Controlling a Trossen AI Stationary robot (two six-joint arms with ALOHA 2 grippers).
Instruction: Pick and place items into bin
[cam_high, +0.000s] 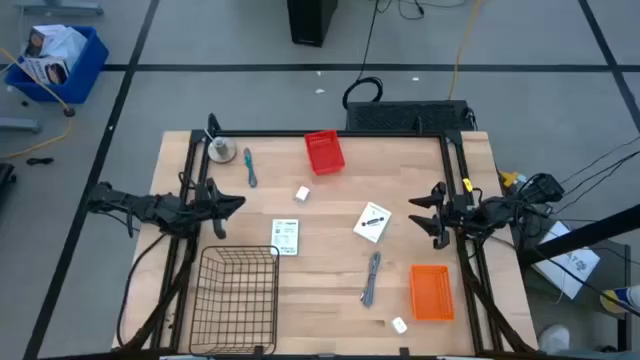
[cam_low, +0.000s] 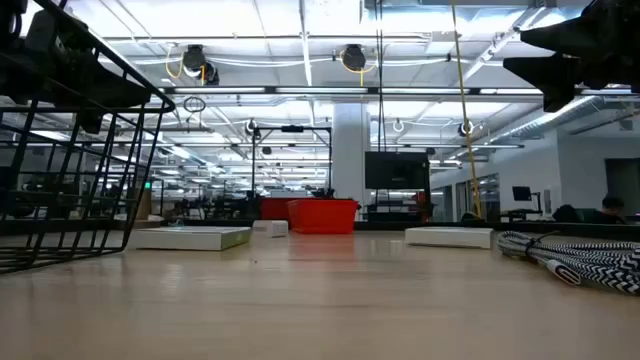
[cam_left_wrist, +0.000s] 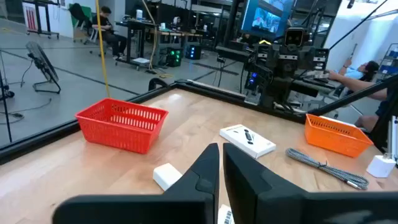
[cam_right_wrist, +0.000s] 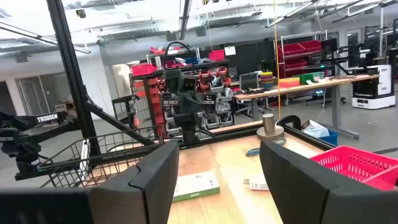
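Note:
The items lie loose on the wooden table: a teal-handled tool (cam_high: 249, 167) at the far left, a small white block (cam_high: 302, 194), a white packet with green print (cam_high: 285, 236), a second white packet (cam_high: 372, 222), a grey braided cable (cam_high: 372, 278) and another white block (cam_high: 399, 324) near the front. My left gripper (cam_high: 228, 203) hovers shut at the table's left side, above the wire basket's far edge. My right gripper (cam_high: 425, 212) hovers open at the right side, to the right of the second packet. Neither touches anything.
A black wire basket (cam_high: 235, 295) stands at the near left, a red basket (cam_high: 323, 152) at the far middle and an orange basket (cam_high: 431, 292) at the near right. A round silver disc (cam_high: 220, 152) sits at the far left corner. A black frame (cam_high: 330, 133) borders the table's far edge.

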